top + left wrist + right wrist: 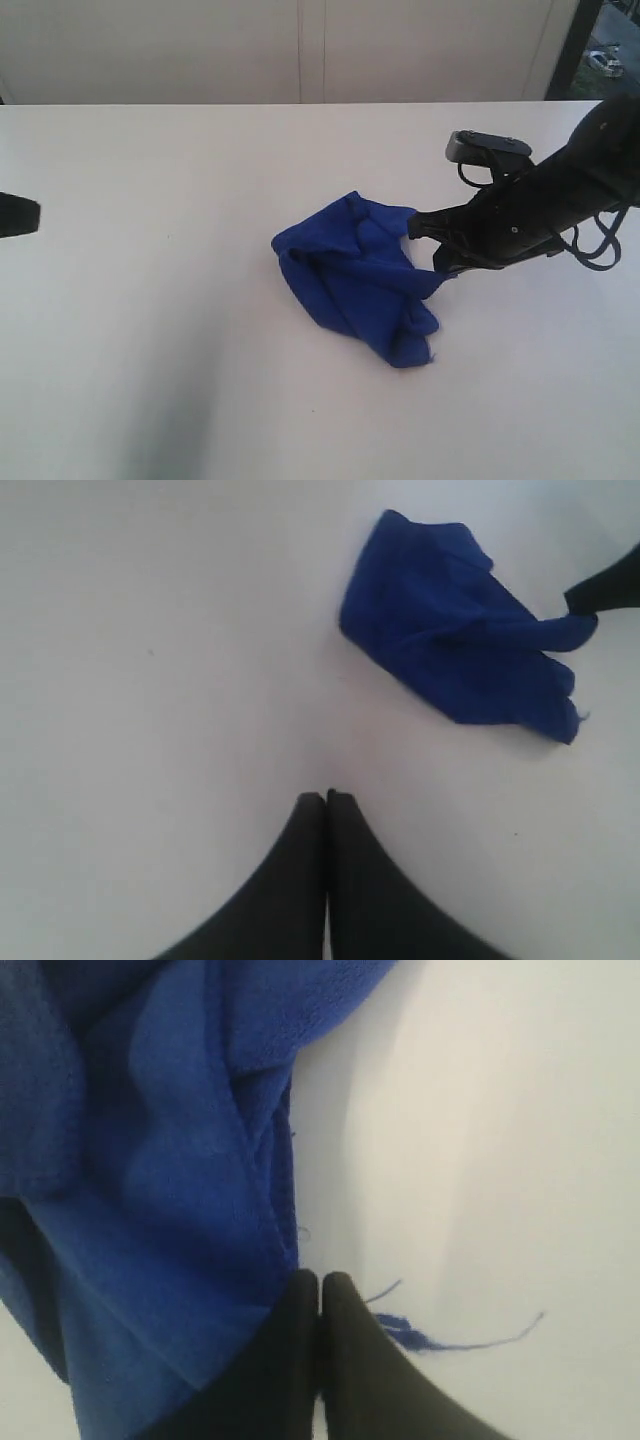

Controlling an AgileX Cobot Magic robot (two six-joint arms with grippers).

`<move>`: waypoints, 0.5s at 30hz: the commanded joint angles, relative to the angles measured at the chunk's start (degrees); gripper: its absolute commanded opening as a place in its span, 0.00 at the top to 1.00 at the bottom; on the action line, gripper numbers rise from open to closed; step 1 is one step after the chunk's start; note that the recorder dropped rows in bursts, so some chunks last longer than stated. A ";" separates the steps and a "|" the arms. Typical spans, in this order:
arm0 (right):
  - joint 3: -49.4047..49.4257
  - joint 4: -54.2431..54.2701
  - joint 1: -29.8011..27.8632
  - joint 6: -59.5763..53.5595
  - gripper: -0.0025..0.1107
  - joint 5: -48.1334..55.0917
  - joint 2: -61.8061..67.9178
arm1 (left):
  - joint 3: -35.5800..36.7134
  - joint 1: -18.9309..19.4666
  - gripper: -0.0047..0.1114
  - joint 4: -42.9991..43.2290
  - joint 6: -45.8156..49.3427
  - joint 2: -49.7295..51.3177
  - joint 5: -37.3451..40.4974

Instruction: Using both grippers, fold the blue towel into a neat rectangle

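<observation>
Soft, deep royal-blue towel (350, 270) of fuzzy microfibre, bunched in a rumpled heap of overlapping folds, lying a little right of centre on the plain white tabletop (150, 320). Judged light and limp: no stiffness to keep a shape, sure to sag and drape from any single held point, with a napped pile more likely to cling to itself than to slide. Not fragile, though frayed at one edge, with a loose blue thread (480, 1342) trailing onto the table just beside the right fingertips. Best taken at corners or along a hem, in a thin pinch of one layer, never by the bulky middle; two corners of one side needed for spreading flat before any fold. At about 3 o'clock of the heap, black right gripper (432, 250), jaws pressed together and seemingly pinching the towel's edge, the cloth drawn up toward the tips. Far out at 9 o'clock, well apart from the cloth, black left gripper (326, 800), jaws pressed together on nothing, over bare table.
</observation>
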 commanded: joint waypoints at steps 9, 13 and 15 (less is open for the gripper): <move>0.12 0.59 -0.51 -1.09 0.98 0.01 0.10 | -18.31 -24.22 0.96 15.70 -6.17 27.99 -7.54; 0.12 0.58 -0.51 -1.09 0.98 -0.21 0.35 | -26.18 -29.24 0.96 35.17 -19.43 35.47 -4.60; 0.12 0.58 -0.51 -1.09 0.98 -0.21 0.75 | -29.45 -31.84 0.96 40.92 -22.02 37.80 -4.46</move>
